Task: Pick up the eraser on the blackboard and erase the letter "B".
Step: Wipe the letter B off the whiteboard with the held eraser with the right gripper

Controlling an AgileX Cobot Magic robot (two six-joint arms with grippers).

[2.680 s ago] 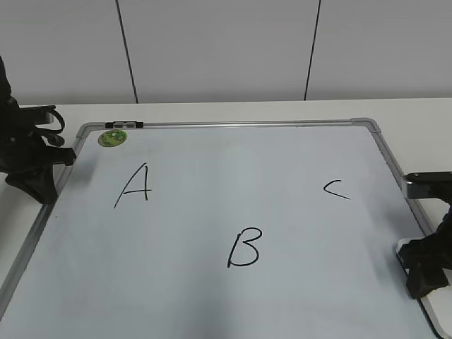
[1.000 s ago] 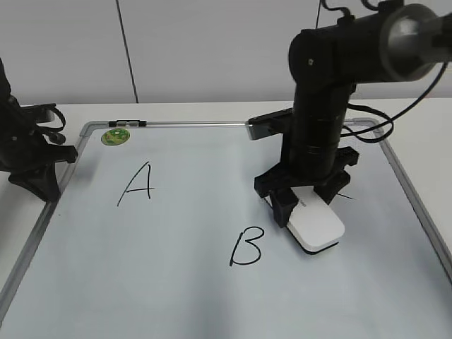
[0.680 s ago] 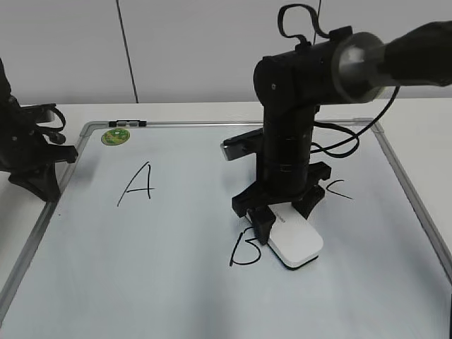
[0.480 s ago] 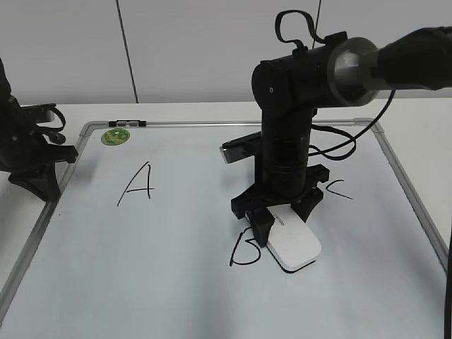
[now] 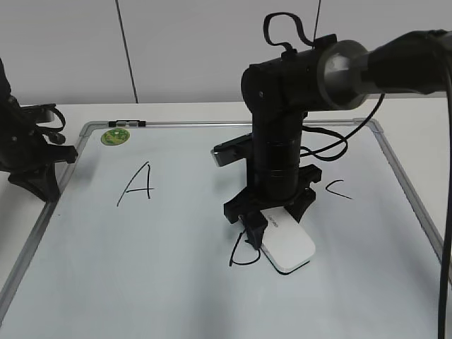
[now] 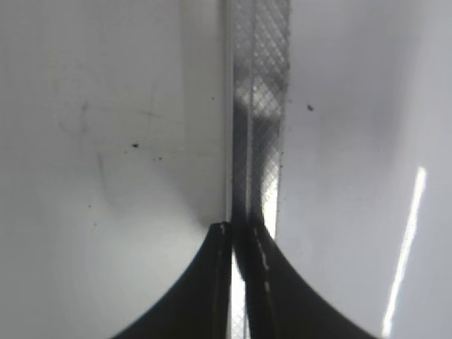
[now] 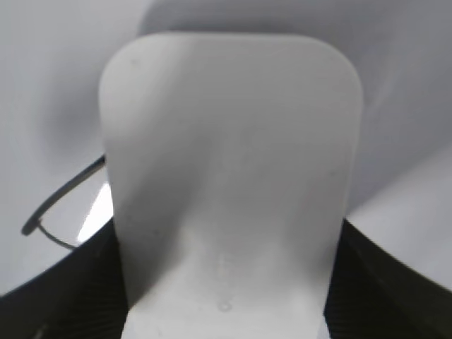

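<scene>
My right gripper (image 5: 272,215) is shut on the white eraser (image 5: 288,244), which lies flat on the blackboard (image 5: 176,296) over the right part of the letter "B" (image 5: 240,254). Only the left strokes of the B show. In the right wrist view the eraser (image 7: 229,176) fills the middle between my jaws (image 7: 226,282), with a black stroke of the B (image 7: 60,205) at its left. My left gripper (image 5: 35,173) rests at the board's left frame; in the left wrist view its fingers (image 6: 240,236) are together over the frame rail (image 6: 258,106).
A black "A" (image 5: 135,185) is at the board's left, a small "C" (image 5: 337,189) at the right, a green sticker (image 5: 113,136) at the top left corner. The right arm's cables hang over the board's upper right. A white wall stands behind the table.
My right arm came in from the board's right edge with the eraser and has slid it leftward onto the B, now covering the letter's right side. The left arm has not moved.
</scene>
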